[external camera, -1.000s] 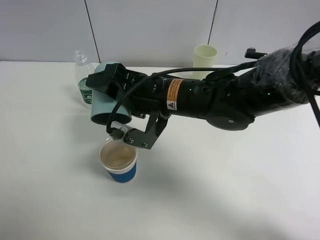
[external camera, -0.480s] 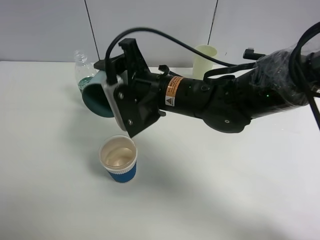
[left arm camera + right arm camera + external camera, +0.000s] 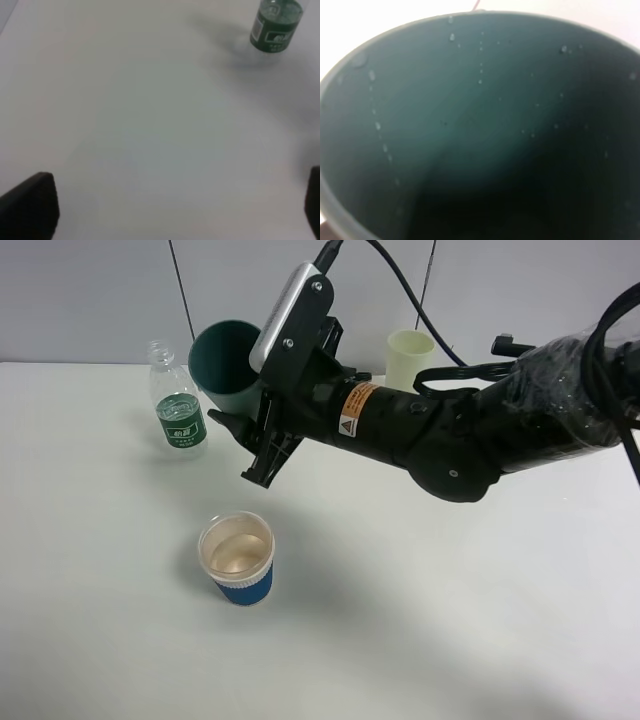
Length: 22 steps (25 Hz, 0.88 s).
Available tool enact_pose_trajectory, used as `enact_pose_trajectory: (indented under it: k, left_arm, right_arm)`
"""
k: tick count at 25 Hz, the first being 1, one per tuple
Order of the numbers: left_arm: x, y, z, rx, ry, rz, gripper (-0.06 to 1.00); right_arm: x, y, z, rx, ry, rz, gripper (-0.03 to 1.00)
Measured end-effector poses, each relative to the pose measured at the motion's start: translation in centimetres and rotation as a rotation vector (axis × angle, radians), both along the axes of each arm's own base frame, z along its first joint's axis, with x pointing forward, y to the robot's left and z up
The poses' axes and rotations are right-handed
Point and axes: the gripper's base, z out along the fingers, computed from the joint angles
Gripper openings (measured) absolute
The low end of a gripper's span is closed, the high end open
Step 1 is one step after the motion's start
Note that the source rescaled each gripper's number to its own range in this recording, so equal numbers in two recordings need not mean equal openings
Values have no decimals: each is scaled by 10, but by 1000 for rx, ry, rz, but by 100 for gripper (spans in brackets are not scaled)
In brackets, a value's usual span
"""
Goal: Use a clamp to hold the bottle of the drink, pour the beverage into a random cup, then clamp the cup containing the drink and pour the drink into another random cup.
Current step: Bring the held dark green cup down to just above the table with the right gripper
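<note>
A: Which step is this?

B: The tail of the second pour, I'd judge. The right gripper (image 3: 238,418) is clamped on the teal cup (image 3: 226,355) and holds it in the air, mouth tipped up and toward the left edge of the table (image 3: 480,640). The right wrist view looks straight into the teal cup (image 3: 480,130): only droplets cling to the wall, no pool that I can see, though the bottom is dark.

A: So where is the water?

B: In the blue cup (image 3: 238,560), which stands upright toward the front of the table, left of centre, below the gripper and well clear of it. A shallow clear layer shows inside it.

A: And the bottle?

B: The bottle (image 3: 176,400) stands upright near the back left of the table, just beside the raised cup in the high view. The left wrist view shows the bottle (image 3: 275,25) too. A pale cup (image 3: 410,358) stands at the back edge, behind the arm.

A: The left gripper?

B: Its fingers (image 3: 30,207) stand wide apart over bare table, holding nothing.

A: What does the next move call for?

B: Probably setting the teal cup down upright on a free patch of table, clear of the bottle and the blue cup, then letting go.
</note>
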Motion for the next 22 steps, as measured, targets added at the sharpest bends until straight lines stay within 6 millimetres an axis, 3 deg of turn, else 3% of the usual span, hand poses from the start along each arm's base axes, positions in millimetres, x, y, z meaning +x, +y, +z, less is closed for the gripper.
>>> enact_pose_trajectory:
  k: [11,22]
  left_arm:
    - [0,0,0,0,0,0,100]
    - [0,0,0,0,0,0,100]
  right_arm:
    - [21,-21,-3,183,276,-146,0]
    - [30,-78,-31,197,351,-284,0]
